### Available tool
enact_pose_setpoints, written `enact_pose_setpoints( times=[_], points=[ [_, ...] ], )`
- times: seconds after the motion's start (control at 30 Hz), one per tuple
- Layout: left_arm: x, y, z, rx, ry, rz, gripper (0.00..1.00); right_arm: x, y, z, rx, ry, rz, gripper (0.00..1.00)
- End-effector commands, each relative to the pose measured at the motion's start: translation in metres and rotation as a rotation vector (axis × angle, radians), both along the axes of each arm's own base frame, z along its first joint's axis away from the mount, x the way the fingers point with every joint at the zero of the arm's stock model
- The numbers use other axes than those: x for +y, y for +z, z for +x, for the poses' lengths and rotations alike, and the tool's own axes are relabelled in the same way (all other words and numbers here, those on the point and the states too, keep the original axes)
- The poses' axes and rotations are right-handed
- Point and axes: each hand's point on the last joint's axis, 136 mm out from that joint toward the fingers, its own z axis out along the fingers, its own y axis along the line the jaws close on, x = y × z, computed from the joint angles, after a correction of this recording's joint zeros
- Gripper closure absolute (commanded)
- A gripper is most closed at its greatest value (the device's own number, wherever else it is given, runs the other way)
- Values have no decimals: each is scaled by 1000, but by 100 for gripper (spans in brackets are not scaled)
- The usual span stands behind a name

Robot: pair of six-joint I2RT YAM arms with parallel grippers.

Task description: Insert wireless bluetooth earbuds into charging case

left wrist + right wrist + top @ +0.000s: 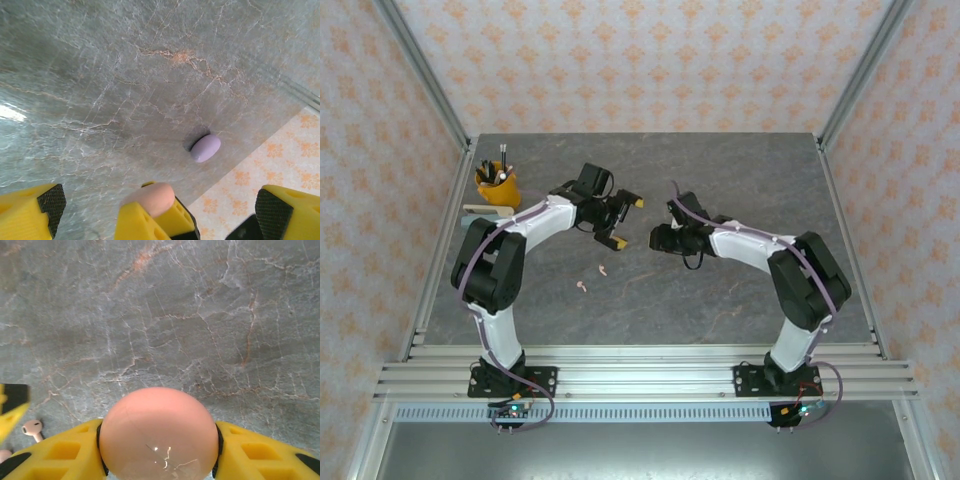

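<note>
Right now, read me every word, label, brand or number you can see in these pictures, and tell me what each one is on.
There is no readable text anywhere.
On the pink case: no lettering.
On the lilac case: no lettering.
On the earbuds: no lettering to be seen.
On the yellow cup: too small to tell.

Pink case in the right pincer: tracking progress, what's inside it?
The pink case shows a smooth shell, clamped in the right pincer; its inside is hidden. Two pale earbuds lie on the table.
</note>
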Motion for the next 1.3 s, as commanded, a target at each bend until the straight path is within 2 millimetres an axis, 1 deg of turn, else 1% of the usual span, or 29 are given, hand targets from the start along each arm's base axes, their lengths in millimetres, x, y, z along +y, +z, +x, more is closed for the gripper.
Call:
enact_pose_setpoints(
  times=[0.0,0.03,0.1,0.27,0.37,0.47,0.73,1.0,1.17,1.27],
  points=[
    [-14,-4,-1,31,9,-49,0,2,30,14,-102,-35,63,51],
    [-17,-10,-1,47,2,-47,0,2,34,14,-112,-36,75,51],
    [-24,-13,0,54,-13,-51,0,3,41,15,-132,-34,96,51],
    [-44,-13,5,47,-27,-83,0,7,58,17,-176,-25,134,51],
    [-51,-12,6,43,-24,-102,1,10,65,19,-195,-15,150,51],
    [-54,-10,8,38,-11,-118,2,11,65,20,-199,-9,154,52],
    [-59,3,16,2,28,-185,8,11,56,21,-194,-14,159,52],
    [-62,18,14,-24,20,-215,15,9,52,27,-201,-37,160,52],
    [-63,21,13,-32,23,-231,19,10,51,30,-201,-41,162,52],
    [-64,24,13,-38,27,-243,20,11,49,31,-195,-39,161,52]
  ],
)
